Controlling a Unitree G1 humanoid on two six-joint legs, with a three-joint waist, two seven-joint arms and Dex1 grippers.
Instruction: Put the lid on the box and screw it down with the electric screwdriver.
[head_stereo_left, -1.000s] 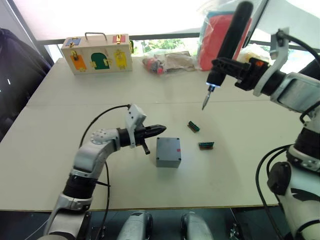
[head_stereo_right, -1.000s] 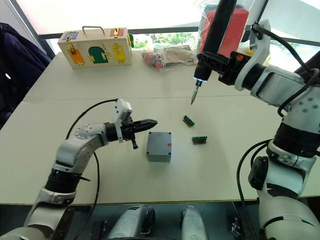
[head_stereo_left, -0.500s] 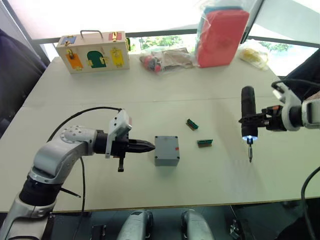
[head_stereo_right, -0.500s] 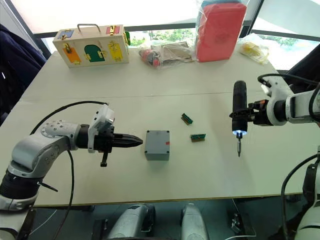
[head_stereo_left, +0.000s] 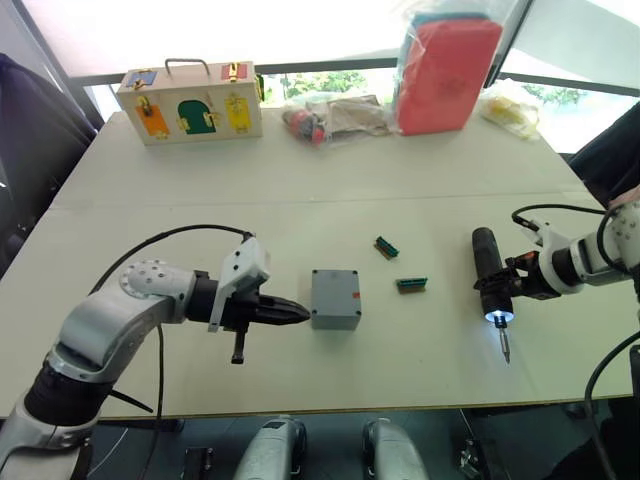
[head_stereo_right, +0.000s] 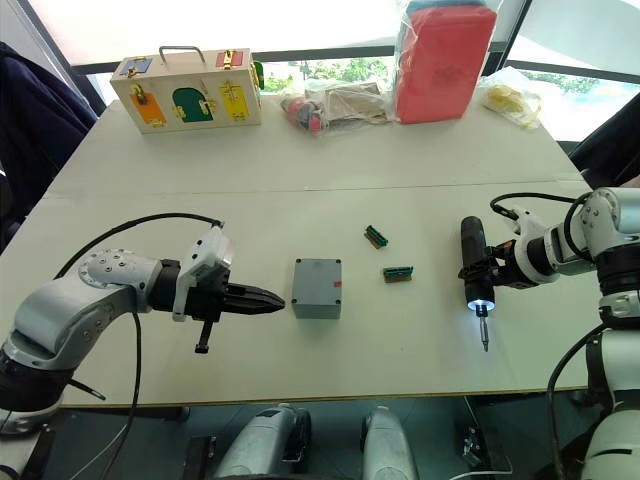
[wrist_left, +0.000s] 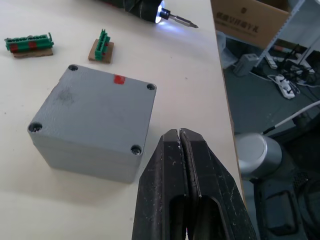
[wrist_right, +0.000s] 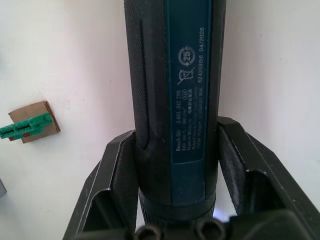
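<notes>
Both grippers have shifted: the right gripper (head_stereo_right: 492, 268), clamped on the slim dark electric screwdriver (head_stereo_right: 472, 265), has dropped it near the table, right of the small lidded grey box (head_stereo_left: 334, 299), suggesting screwing finished, while the left gripper (head_stereo_left: 297, 314), fingers together, points just beside it.

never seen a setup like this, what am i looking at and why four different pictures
This is a humanoid robot with two arms, each ending in a gripper with two black fingers. Two pictures come from a stereo camera on its head, looking down over a table. The other two come from cameras on its wrists.

The right gripper holds the electric screwdriver, its tip lit, low over the table. The left gripper is shut and empty, pointing at the box, a small grey one with its lid already on.

Also on the table: two small green connector pieces, a wooden latch box, a red case and some bags.
</notes>
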